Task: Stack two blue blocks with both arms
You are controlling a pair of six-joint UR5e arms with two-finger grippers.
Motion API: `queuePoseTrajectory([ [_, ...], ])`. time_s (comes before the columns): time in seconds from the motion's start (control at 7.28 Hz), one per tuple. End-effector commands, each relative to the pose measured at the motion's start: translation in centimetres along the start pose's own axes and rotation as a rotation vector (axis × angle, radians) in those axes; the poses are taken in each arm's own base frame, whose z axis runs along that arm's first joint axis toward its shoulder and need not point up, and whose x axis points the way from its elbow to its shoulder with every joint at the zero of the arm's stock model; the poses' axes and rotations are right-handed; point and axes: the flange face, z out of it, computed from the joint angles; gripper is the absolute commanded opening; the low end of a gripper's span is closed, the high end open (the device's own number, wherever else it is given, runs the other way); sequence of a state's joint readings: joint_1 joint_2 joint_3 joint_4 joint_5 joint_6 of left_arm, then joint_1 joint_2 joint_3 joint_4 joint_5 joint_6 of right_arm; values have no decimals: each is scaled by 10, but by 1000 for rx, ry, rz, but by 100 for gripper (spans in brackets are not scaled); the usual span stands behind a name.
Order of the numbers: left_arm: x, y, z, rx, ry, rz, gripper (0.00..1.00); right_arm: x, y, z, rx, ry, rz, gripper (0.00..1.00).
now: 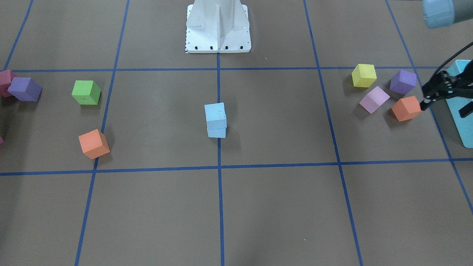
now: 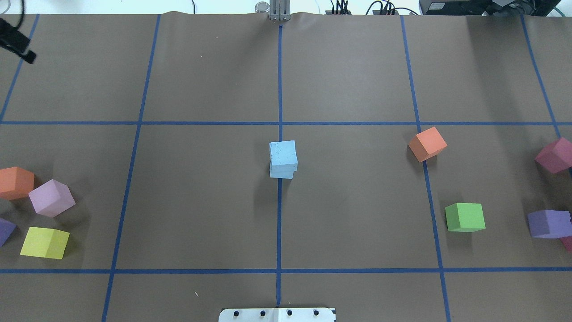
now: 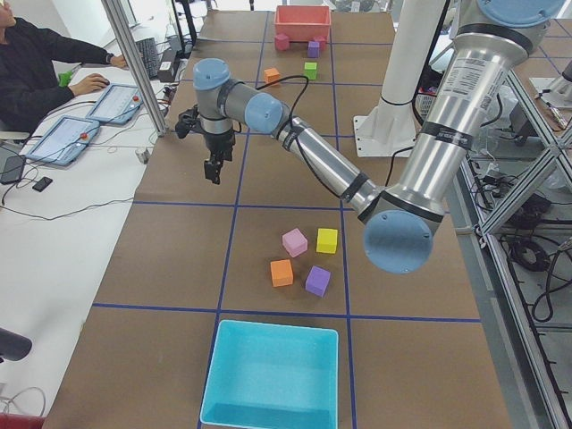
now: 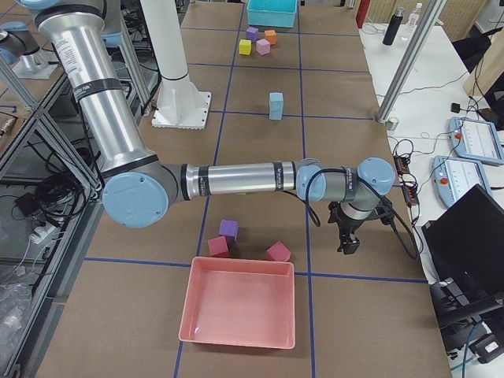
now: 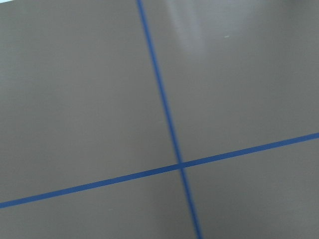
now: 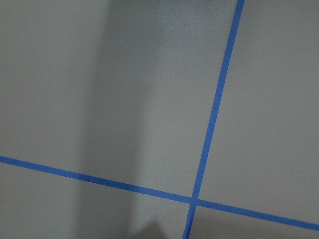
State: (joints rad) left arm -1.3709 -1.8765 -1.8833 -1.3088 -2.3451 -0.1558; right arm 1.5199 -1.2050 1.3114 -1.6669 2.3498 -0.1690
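Observation:
The two pale blue blocks stand stacked one on the other at the table's middle, on the central tape line. The stack also shows in the overhead view and the exterior right view. The top block sits slightly askew. My left gripper hovers far off at the table's left end, near the turquoise box, open and empty; it also shows in the exterior left view. My right gripper hangs over the table's right end near the operators' edge. I cannot tell whether it is open or shut. Both wrist views show only brown paper and tape.
Yellow, purple, lilac and orange cubes cluster by the turquoise box. A green cube, an orange cube and a purple cube lie on the other side. A pink tray is at the right end.

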Motion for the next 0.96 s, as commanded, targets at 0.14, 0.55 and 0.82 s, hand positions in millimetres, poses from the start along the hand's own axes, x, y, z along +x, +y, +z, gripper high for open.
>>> queuePoseTrajectory([
  [0.14, -152, 91, -23, 25, 55, -116, 98, -2, 0, -1, 3, 0, -3, 100],
  [0.55, -199, 123, 16, -15, 55, -181, 98, -4, -1, -4, 7, 2, -5, 100],
  [0.82, -208, 130, 22, -17, 52, -188, 98, -6, -1, -5, 10, 4, 40, 100],
])
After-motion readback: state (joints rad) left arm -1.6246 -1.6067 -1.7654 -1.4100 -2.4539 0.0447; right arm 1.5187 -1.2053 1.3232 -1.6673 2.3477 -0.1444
